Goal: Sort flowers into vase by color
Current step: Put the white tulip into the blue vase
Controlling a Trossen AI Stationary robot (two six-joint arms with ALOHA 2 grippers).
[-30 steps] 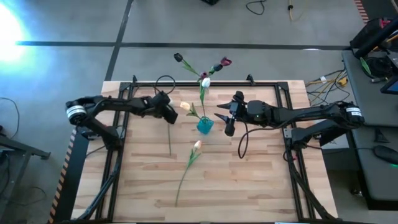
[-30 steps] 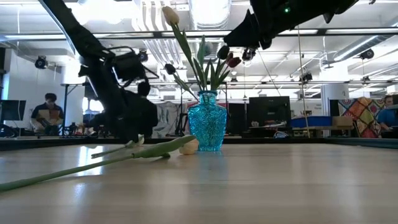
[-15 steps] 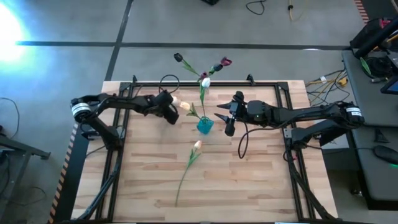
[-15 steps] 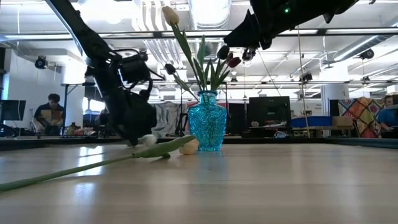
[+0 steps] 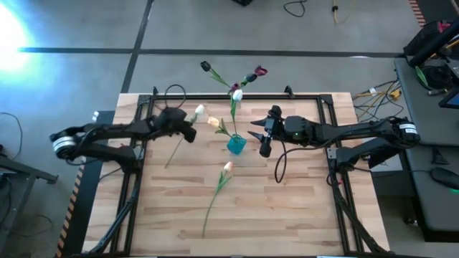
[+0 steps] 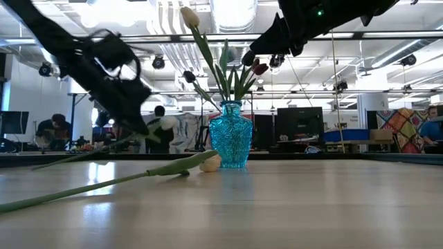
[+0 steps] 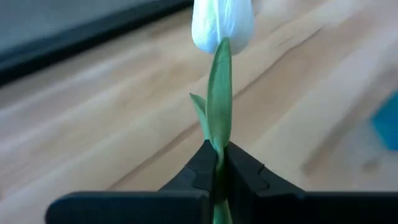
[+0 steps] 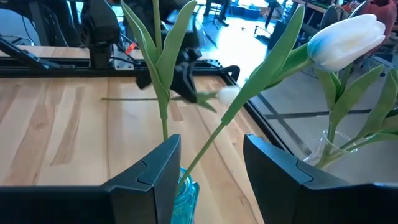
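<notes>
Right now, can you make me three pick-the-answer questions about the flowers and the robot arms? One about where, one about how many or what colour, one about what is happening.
1. Where is the blue vase?
A. near the table's middle, between the two arms
B. on the floor
C. in the left gripper

2. How many flowers lie loose on the table?
A. four
B. none
C. one

3. What is the left gripper doing?
A. waiting open
B. pinching a white tulip's stem
C. holding the vase

Answers:
1 A, the high view shows it there.
2 C, only the peach tulip lies there.
3 B, its fingers press the stem.
</notes>
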